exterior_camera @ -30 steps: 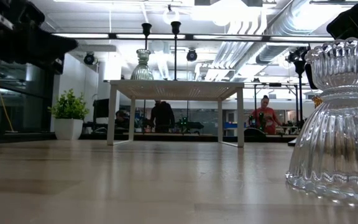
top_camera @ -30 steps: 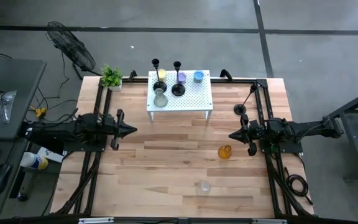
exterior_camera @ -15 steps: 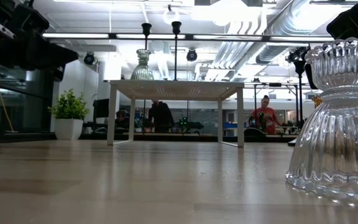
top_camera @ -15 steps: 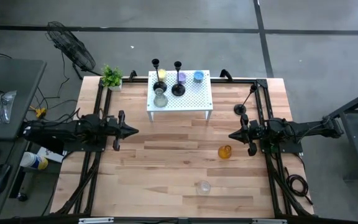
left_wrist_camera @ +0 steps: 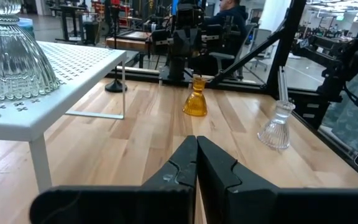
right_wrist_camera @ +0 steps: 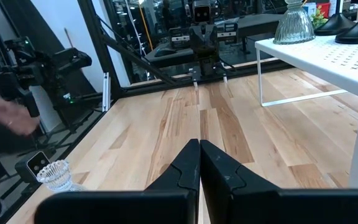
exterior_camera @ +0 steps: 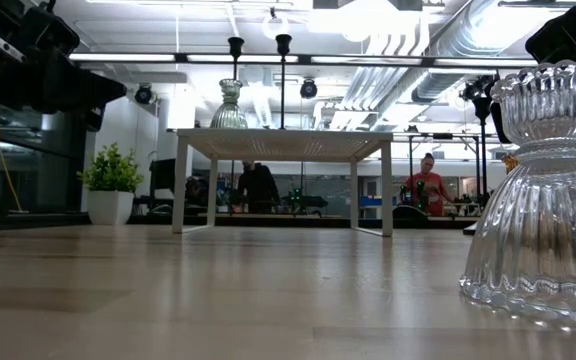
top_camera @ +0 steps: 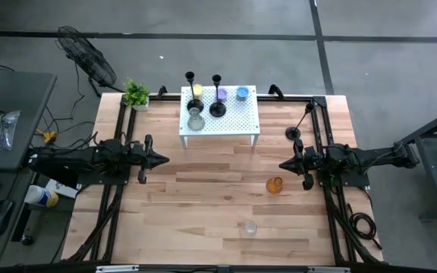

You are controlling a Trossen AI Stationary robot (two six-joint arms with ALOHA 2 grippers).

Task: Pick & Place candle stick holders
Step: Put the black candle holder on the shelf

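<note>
Both tools, left tool [top_camera: 161, 159] and right tool [top_camera: 283, 165], pressed together, empty; no legible writing.

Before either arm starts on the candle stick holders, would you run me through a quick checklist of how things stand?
1. Left gripper shut and empty: ok.
2. Right gripper shut and empty: ok.
3. Amber cup upright on the table, apart from the right gripper: ok.
4. Clear cup upright near the front edge: ok.
5. White stand has bare room on it: ok.
6. Black candlestick by the right frame, upright: ok.
</note>
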